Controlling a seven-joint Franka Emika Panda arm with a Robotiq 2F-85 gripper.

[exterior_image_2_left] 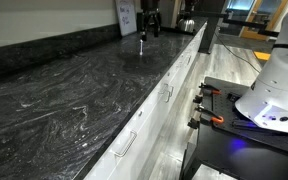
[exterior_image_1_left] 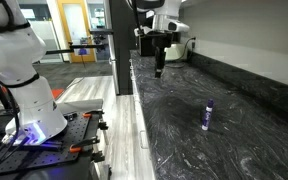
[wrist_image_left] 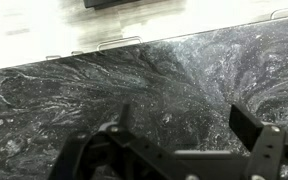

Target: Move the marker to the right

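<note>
Marker (exterior_image_1_left: 207,115), stubby purple cylinder (standing upright), glossy veined black countertop (exterior_image_1_left: 239,85), claw (wrist_image_left: 184,128) spread wide.

Place: an office kitchenette, probably.
Countertop (exterior_image_1_left: 224,90): long, dark marbled stone running along a wall.
Below the countertop: white drawers (exterior_image_2_left: 149,112) with metal handles.
Beside the countertop: pale wood-look floor (exterior_image_1_left: 84,92).
Beyond the countertop: glass-paned doors (exterior_image_1_left: 76,20).

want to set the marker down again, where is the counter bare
The counter is bare nearly everywhere: the wide stretch between the marker and the gripper, and from the marker to the front edge and the back wall. Only the far end is crowded, by the appliances.
</note>
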